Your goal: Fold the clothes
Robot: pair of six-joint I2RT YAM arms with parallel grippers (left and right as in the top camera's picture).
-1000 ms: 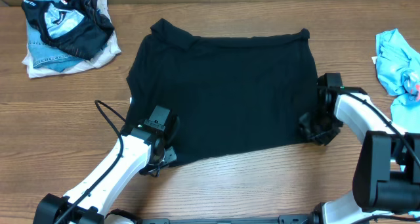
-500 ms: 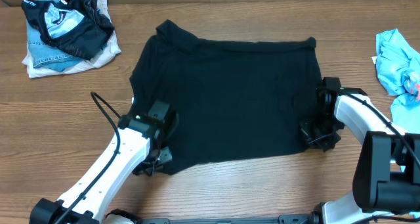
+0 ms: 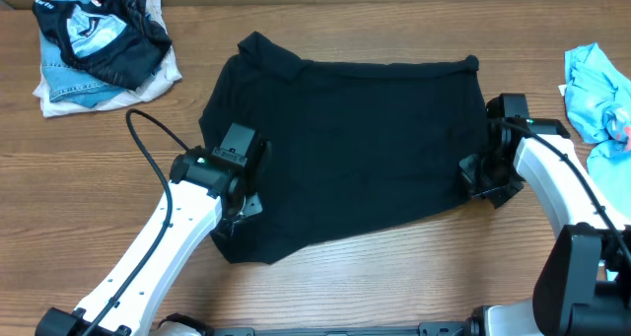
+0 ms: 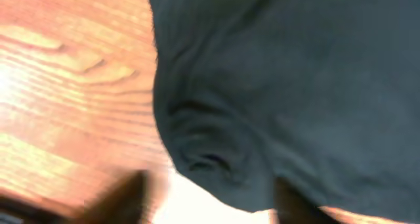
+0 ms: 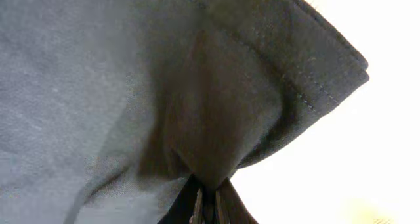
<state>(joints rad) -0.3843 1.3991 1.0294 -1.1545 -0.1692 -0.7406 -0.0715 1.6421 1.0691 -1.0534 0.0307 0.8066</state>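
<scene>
One black T-shirt (image 3: 345,149) spread on one table (image 3: 394,287) between two grippers — left gripper (image 3: 240,206) blurred, fingers parted, empty; right gripper (image 3: 485,183) pinched tight on its edge — one blue garment (image 3: 592,90) cut off at right.

A plain black fabric T-shirt (image 3: 345,149) on a brown wood-grain table (image 3: 59,188) — left of it, a black-and-pale-blue patterned garment (image 3: 99,35).
</scene>
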